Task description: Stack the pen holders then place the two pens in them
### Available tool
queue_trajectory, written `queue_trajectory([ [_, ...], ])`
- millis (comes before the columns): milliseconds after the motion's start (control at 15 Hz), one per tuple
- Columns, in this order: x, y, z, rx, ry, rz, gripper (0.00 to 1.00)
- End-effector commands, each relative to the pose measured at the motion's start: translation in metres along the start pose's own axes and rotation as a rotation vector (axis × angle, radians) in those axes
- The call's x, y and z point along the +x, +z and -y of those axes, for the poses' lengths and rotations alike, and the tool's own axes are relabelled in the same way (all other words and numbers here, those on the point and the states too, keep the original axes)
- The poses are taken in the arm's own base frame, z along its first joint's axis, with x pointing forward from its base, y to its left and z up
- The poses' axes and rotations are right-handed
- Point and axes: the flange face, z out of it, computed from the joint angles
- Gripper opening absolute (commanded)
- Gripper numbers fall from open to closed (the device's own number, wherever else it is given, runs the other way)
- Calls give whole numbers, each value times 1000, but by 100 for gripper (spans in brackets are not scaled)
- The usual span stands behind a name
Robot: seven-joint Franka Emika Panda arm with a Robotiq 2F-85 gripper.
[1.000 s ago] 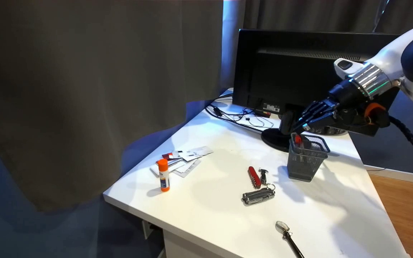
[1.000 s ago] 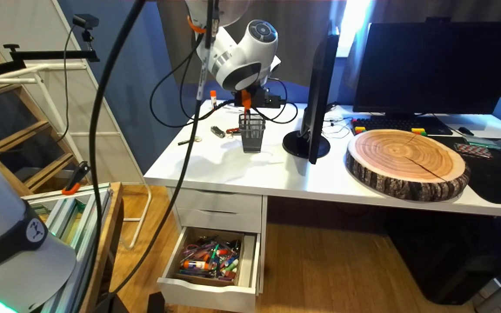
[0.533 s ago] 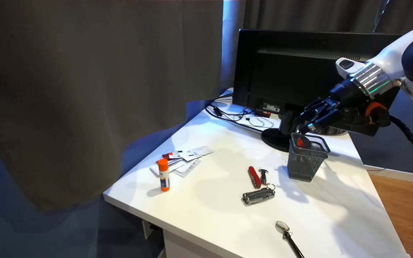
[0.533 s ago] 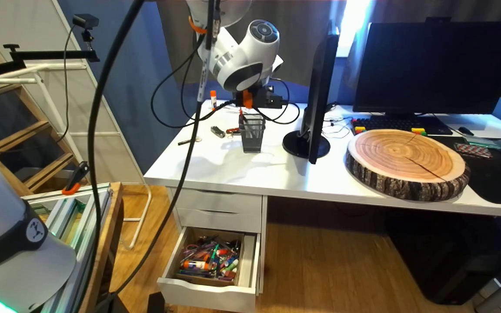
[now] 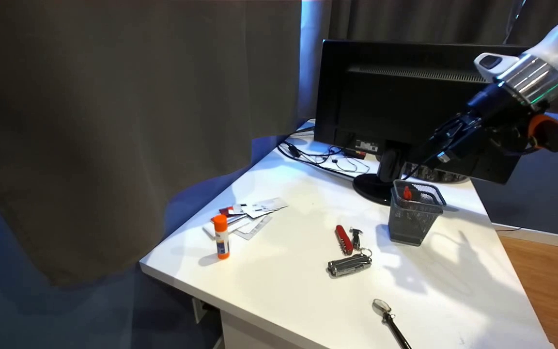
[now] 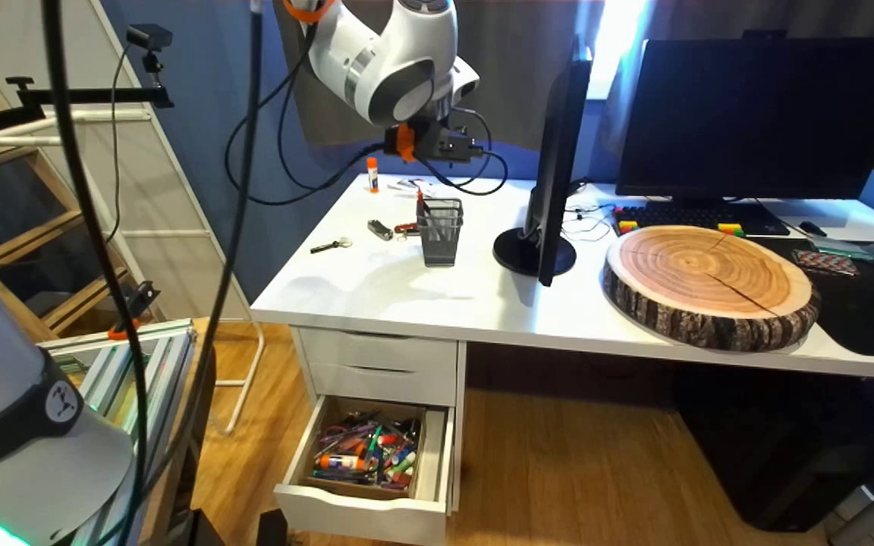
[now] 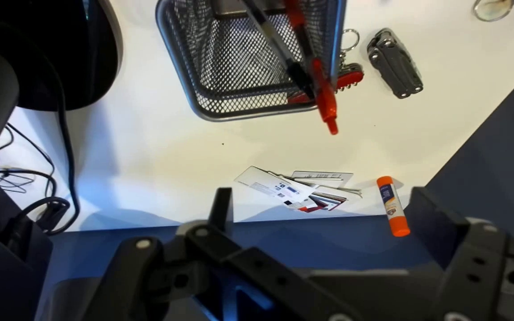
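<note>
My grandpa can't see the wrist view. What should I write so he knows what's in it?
A red-and-black pen and a clear-and-black pen lean in a wire-mesh pen holder on a white desk. At the bottom, the robot's tool is open, holding nothing. Near the desk's edge are cards and a glue stick.

A glue stick [image 5: 221,237] stands upright near cards [image 5: 248,218] on a desk [image 5: 284,276].

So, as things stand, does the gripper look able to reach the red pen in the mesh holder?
Probably yes. The gripper is open and empty, and the red pen sticks out past the rim of the mesh holder. The black-ended pen close beside it could get in the way, though.
</note>
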Motion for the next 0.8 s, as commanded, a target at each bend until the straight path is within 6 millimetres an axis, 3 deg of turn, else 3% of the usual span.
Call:
queue_trajectory([
  [0,1,-38,30,-102,78,86,100],
  [200,-2,-63,46,-183,165,136,100],
  [733,-15,-103,89,-295,327,257,100],
])
